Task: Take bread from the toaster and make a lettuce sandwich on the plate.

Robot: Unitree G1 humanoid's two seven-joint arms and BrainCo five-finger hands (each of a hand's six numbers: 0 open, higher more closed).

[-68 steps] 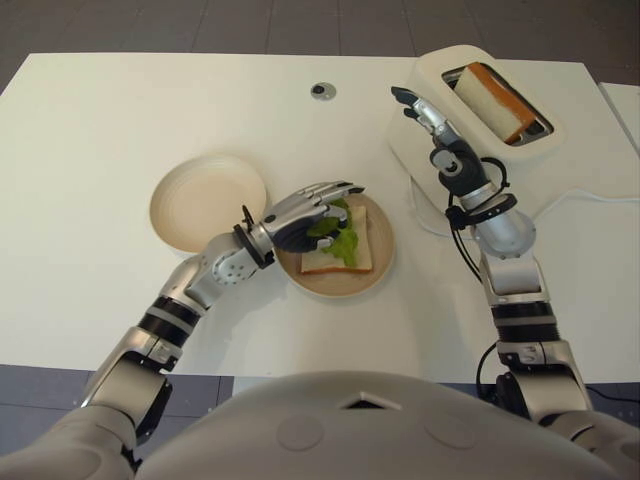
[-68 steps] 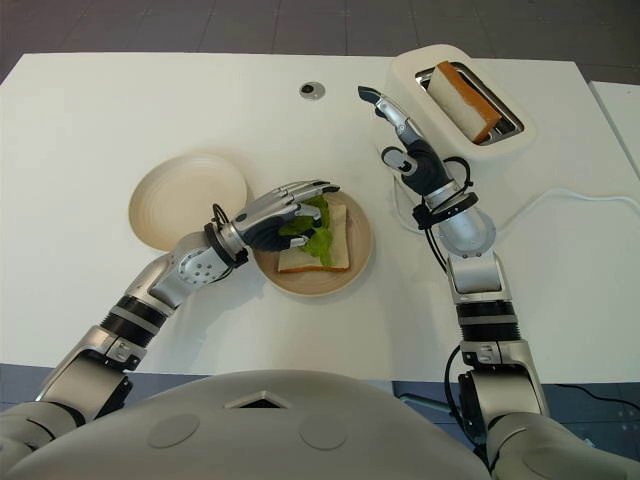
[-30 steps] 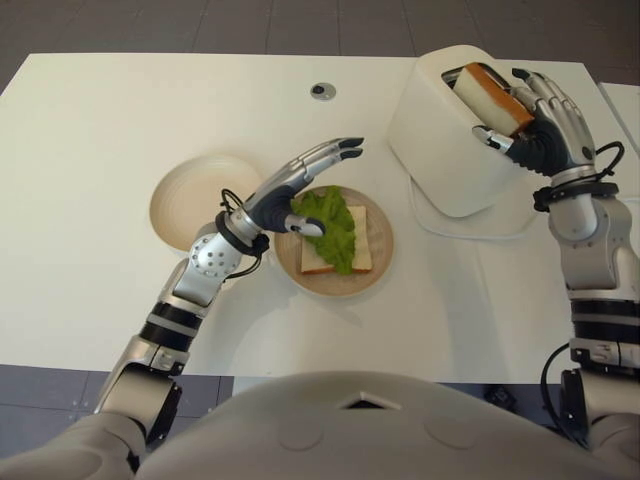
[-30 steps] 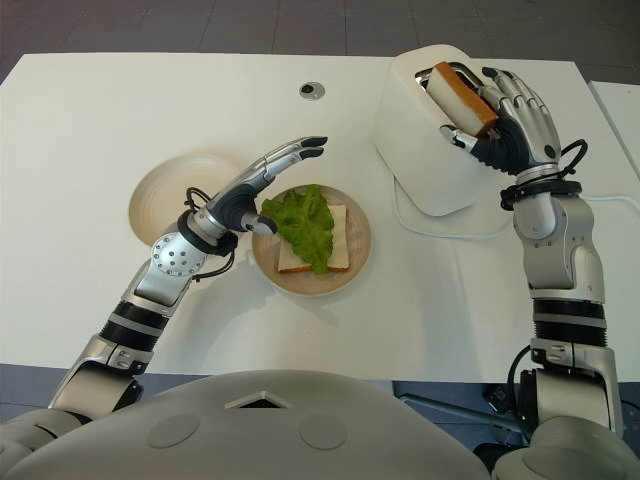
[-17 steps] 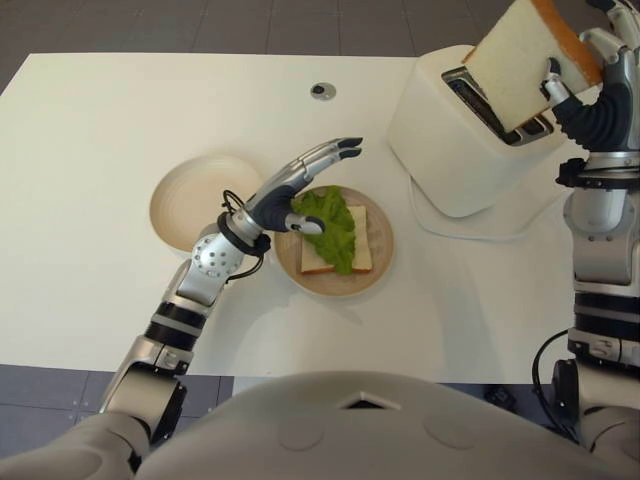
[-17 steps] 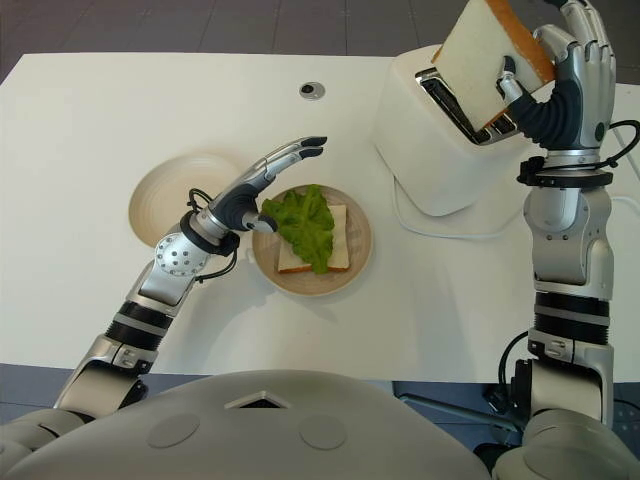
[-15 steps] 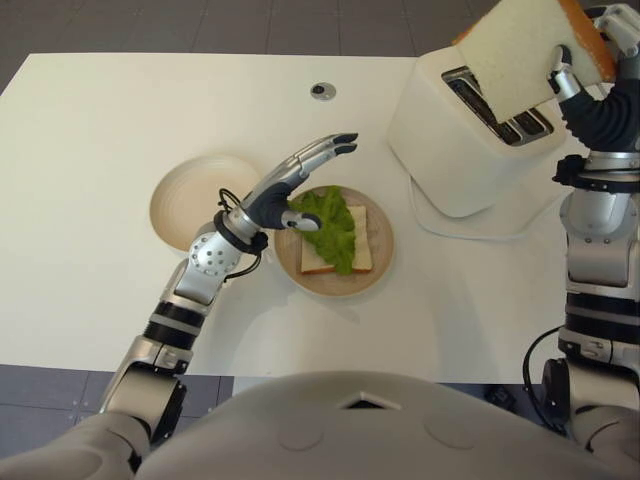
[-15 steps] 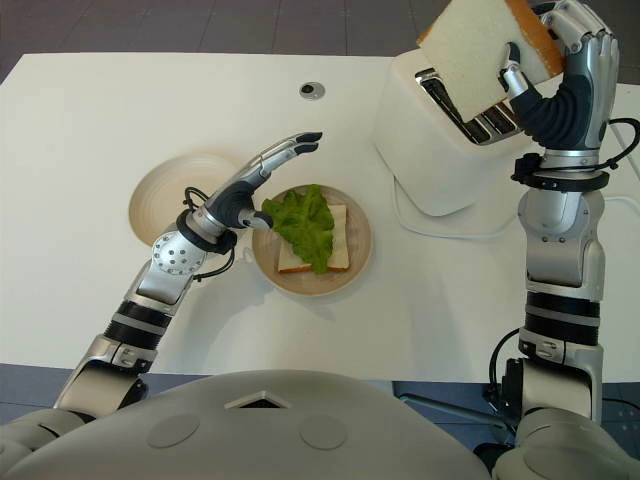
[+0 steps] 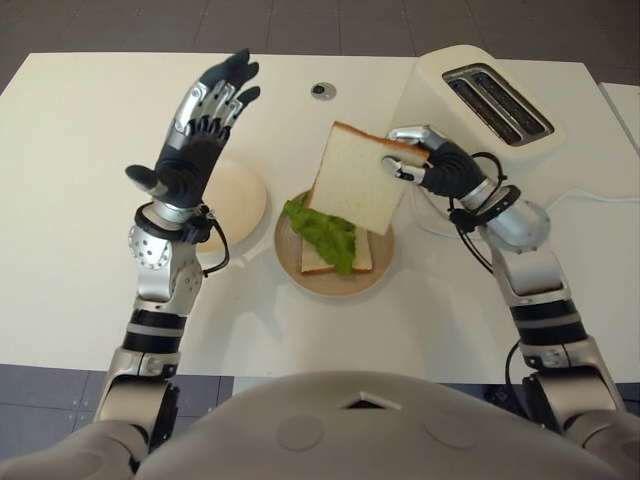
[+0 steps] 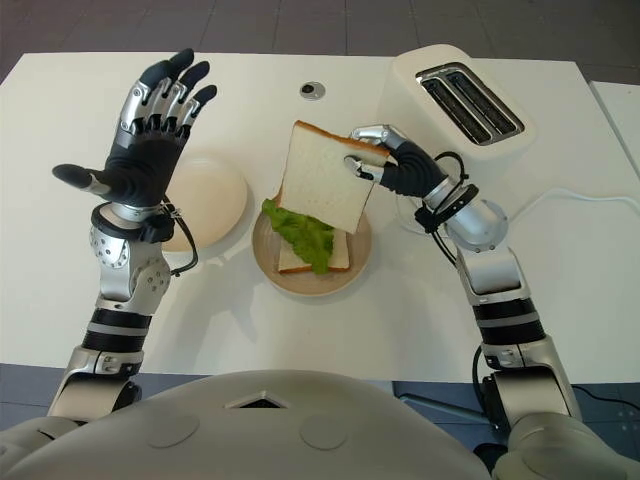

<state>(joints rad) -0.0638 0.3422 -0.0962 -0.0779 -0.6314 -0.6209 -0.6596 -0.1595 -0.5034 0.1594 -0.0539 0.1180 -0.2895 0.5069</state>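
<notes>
My right hand (image 9: 432, 165) is shut on a slice of white bread (image 9: 358, 192), held tilted in the air just above the plate (image 9: 352, 284). On the plate lies another bread slice (image 9: 315, 260) with a green lettuce leaf (image 9: 330, 242) on top, partly hidden by the held slice. The white toaster (image 9: 500, 110) stands at the back right with both slots empty. My left hand (image 9: 195, 135) is raised above the table's left side, fingers spread, holding nothing.
A second round cream dish (image 9: 240, 195) sits left of the plate, partly behind my left arm. A small round grommet (image 9: 322, 91) is set into the table near its far edge. The toaster's white cord (image 9: 590, 198) runs off to the right.
My right hand has carried the bread slice from above the toaster down and left over the plate. My left hand has lifted away from the lettuce and risen, fingers spread.
</notes>
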